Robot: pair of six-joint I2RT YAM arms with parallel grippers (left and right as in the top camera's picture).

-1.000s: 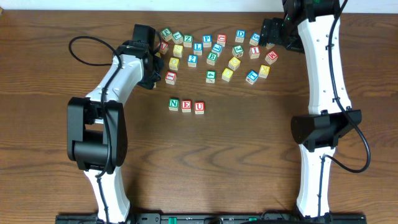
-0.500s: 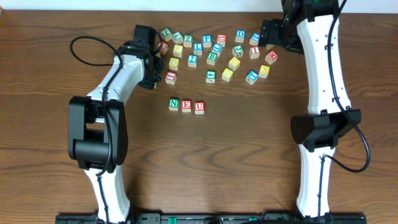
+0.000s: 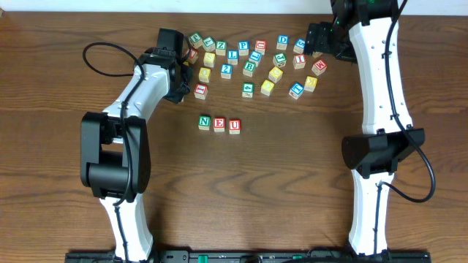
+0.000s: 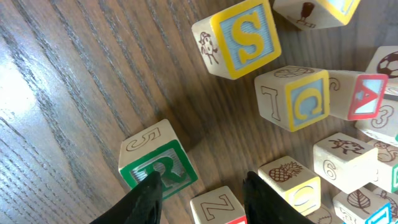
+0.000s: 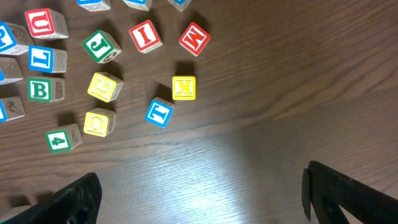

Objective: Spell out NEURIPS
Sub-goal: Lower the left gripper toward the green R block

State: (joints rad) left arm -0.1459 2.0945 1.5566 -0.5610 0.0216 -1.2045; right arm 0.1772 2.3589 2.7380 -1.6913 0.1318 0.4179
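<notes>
Row of N (image 3: pixel 204 123), E (image 3: pixel 219 125), U (image 3: pixel 234 126) on table (image 3: pixel 292 183) centre, overhead; fourth letter not yet in hand. Left wrist: left end effector (image 4: pixel 200 182) parted, nothing pinched, right at green R cube (image 4: pixel 163 167). Next: centring on R, closing. Right wrist: right end effector (image 5: pixel 199 199) spread, empty, I (image 5: pixel 145 35) nearby.

On the table (image 3: pixel 292 190), three cubes sit in a row just below the centre of the overhead view: the N cube (image 3: pixel 204 123) leftmost, the E cube (image 3: pixel 219 125) in the middle, the U cube (image 3: pixel 234 126) at the right end. Well above them, a loose scatter of cubes (image 3: pixel 249 68) spans the upper middle. In the left wrist view, the R cube (image 4: pixel 160 168) lies lower left, the Z cube (image 4: pixel 214 208) just right of it at the bottom edge, the S cube (image 4: pixel 239 37) at the top, and the C cube (image 4: pixel 295 99) below and right of that.
</notes>
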